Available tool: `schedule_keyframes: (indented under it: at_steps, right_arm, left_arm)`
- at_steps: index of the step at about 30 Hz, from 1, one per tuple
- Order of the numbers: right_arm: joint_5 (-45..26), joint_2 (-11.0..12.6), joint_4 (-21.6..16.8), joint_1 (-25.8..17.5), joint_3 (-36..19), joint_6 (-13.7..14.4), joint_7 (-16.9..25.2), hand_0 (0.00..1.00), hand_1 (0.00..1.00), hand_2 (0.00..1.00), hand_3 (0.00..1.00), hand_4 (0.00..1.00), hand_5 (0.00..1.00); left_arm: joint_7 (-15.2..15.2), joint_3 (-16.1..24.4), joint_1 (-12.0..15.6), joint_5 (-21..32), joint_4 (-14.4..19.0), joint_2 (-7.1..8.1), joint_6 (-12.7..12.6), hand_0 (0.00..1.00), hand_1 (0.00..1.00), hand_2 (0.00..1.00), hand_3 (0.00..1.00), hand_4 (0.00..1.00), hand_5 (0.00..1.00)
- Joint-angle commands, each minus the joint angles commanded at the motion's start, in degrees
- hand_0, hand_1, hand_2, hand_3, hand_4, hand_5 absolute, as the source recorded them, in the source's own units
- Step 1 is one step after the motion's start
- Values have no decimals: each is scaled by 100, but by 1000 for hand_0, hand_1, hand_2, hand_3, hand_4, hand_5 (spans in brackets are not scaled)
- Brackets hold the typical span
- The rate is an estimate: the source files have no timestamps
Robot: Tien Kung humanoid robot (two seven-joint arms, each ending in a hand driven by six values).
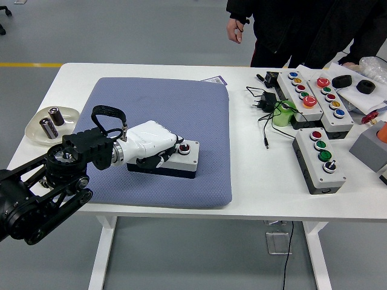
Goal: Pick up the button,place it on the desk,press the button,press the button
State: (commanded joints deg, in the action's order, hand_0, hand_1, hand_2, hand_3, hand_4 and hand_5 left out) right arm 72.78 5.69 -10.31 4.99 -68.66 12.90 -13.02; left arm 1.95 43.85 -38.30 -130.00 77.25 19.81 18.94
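A grey button box (190, 159) with a dark base lies on the blue mat (163, 99), a little left of the table's middle. Its red button (184, 147) shows near the right end of its top. My left hand (164, 150), white with dark fingers, lies over the left part of the box. The fingers are curled, with their tips just left of the red button and not on it. The thumb hangs down the box's front face. My right arm is out of view.
A dish (37, 128) with two batteries sits at the left edge. On the right stand three multi-button boxes (320, 158), (299, 90), (331, 99), a green object (284, 113) and a power adapter (264, 101) with its cable. A person (302, 27) stands at the far right.
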Motion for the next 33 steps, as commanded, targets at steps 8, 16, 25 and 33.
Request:
schedule_keyframes:
  at_steps: [8, 16, 25, 33]
  right_arm:
    - [13, 0, 0, 3, -15, -1, 3, 751, 704, 715, 584, 183, 137]
    - [31, 4, 0, -4, -33, -9, 3, 751, 705, 715, 584, 183, 137]
    - [30, 0, 0, 10, -36, -6, 2, 751, 705, 715, 584, 183, 137]
    - [33, 2, 0, 16, -42, -4, 7, 751, 705, 715, 584, 183, 137]
  left_arm:
    - [4, 437, 120, 0, 215, 14, -174, 2, 2, 95, 716, 2, 2]
    - [12, 1013, 187, 0, 620, 75, -402, 20, 91, 304, 782, 2, 2]
    - [146, 1102, 200, 137, 583, 41, -701, 268, 313, 654, 913, 28, 2]
    - [476, 1091, 209, 251, 492, 25, -1062, 554, 650, 849, 998, 191, 2]
